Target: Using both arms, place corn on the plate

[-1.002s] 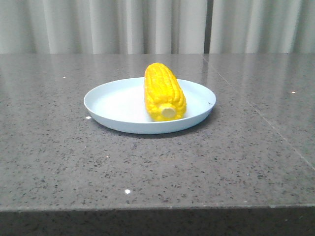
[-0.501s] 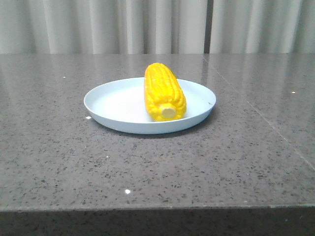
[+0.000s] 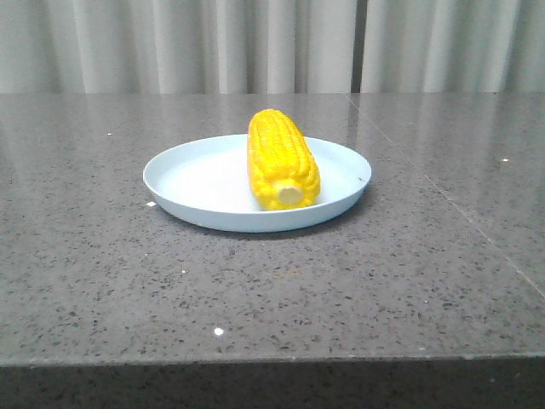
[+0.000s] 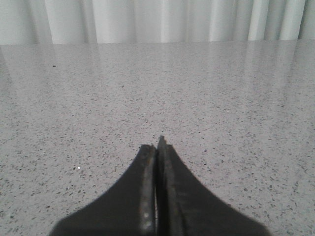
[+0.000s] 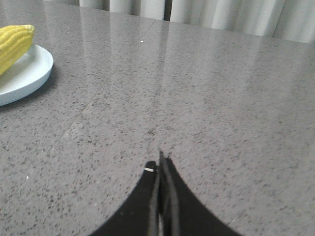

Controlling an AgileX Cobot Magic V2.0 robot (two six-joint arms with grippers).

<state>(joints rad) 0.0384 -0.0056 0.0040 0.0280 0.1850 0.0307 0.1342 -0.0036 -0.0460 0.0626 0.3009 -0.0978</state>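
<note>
In the front view we cannot see either arm. The corn (image 3: 283,159) hides part of the plate (image 3: 196,183) floor and far rim behind it. In the right wrist view the picture's edge cuts off most of the plate (image 5: 22,76) and corn (image 5: 14,44). Both wrist views cut off the left hand (image 4: 156,147) and right hand (image 5: 160,162) behind the fingertips.

A speckled grey stone table (image 3: 383,281) bears the plate (image 3: 196,183).

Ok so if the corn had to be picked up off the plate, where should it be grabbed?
Probably mid-length on the corn, from above, fingers closing across its round sides. It lies flat on the plate, stub end toward the camera.
</note>
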